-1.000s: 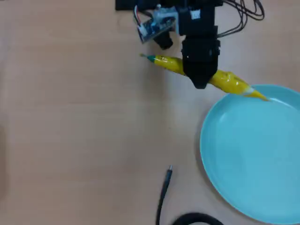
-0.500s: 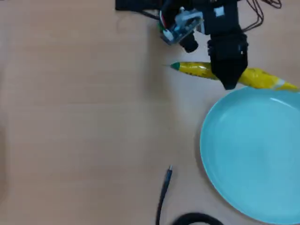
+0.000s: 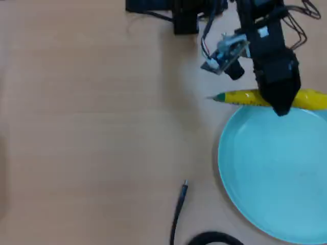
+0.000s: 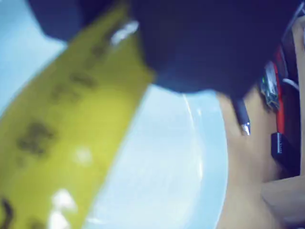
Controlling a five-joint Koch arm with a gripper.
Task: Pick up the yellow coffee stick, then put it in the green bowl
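In the overhead view the yellow coffee stick (image 3: 240, 97) hangs level in the air, its green tip pointing left and its right end reaching the frame's edge. My gripper (image 3: 280, 105) is shut on its middle, right over the far rim of the green bowl (image 3: 271, 173). The bowl is a wide pale turquoise dish filling the lower right. The wrist view shows the yellow stick (image 4: 57, 143) very close and blurred, slanting across the frame under the dark gripper body, with the bowl (image 4: 167, 171) below it.
A thin black cable (image 3: 179, 209) lies on the wooden table left of the bowl's near side, and the cable tip (image 4: 242, 119) shows in the wrist view. The arm's base and wires (image 3: 179, 13) stand at the top edge. Bare wood (image 3: 92, 127) spreads to the left.
The gripper has carried the stick to the right and toward the bowl. The stick has turned from slanted to nearly level and now hangs over the bowl's far rim.
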